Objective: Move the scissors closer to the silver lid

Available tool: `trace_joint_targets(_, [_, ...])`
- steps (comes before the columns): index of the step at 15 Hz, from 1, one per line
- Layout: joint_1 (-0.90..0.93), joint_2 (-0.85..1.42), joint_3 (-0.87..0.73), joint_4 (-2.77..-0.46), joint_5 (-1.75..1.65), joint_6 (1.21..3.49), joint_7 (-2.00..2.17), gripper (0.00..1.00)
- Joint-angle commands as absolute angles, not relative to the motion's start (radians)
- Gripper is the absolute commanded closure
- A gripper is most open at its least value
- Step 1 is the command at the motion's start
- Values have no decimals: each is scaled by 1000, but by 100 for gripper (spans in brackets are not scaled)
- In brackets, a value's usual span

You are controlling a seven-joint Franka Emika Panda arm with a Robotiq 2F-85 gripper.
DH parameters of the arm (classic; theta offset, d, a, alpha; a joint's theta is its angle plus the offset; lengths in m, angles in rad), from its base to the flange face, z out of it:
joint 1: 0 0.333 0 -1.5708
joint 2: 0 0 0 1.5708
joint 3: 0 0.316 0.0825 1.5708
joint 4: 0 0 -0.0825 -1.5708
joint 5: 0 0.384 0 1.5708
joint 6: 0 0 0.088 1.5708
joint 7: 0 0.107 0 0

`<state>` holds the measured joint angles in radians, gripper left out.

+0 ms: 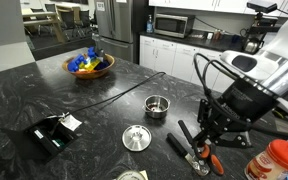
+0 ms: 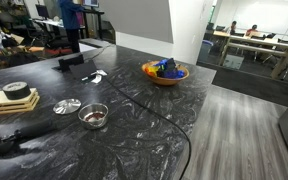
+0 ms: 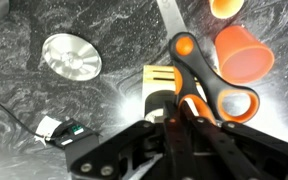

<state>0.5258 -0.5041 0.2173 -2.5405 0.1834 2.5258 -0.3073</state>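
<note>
The scissors (image 1: 212, 158), a slim pair with silver-grey blades and orange-red handle loops, are held in the gripper above the dark marbled stone counter (image 1: 44, 95) near its front edge; in the wrist view the scissors (image 3: 209, 85) run from a grey blade at the top to looped handles lower right. The silver lid (image 1: 136, 137), a flat round shiny metal disc with 1 small central knob, lies flat on the counter apart from them; it also shows in an exterior view (image 2: 67, 105) and in the wrist view (image 3: 71, 57) at upper left. Between the 2 lies the black-handled tool (image 1: 187, 148), bulkier than the scissors. The small open steel pot (image 1: 157, 106) stands upright just behind the lid; it also shows in an exterior view (image 2: 93, 116).

The black gripper (image 1: 206, 135) points down right over the scissors' handle end; in the wrist view the gripper (image 3: 176, 118) shows its fingers drawn near each other against 1 orange loop; the jaws are clamped on the scissors.

A plastic jar with an orange lid sits just beside the handles; a wooden bowl of coloured objects (image 1: 89, 66) rests well apart at the far side; a thin black cable (image 1: 124, 92) trails across the counter.
</note>
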Motion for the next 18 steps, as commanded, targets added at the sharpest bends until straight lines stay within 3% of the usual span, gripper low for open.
trace_joint_targets(1, [472,-487,272,-2457,71,2529,-250,98])
trace_joint_targets(13, [328,-246,440,-2166,-380,2418,-29,98])
trace_joint_targets(18, [236,21,366,-2088,-518,2512,49,98])
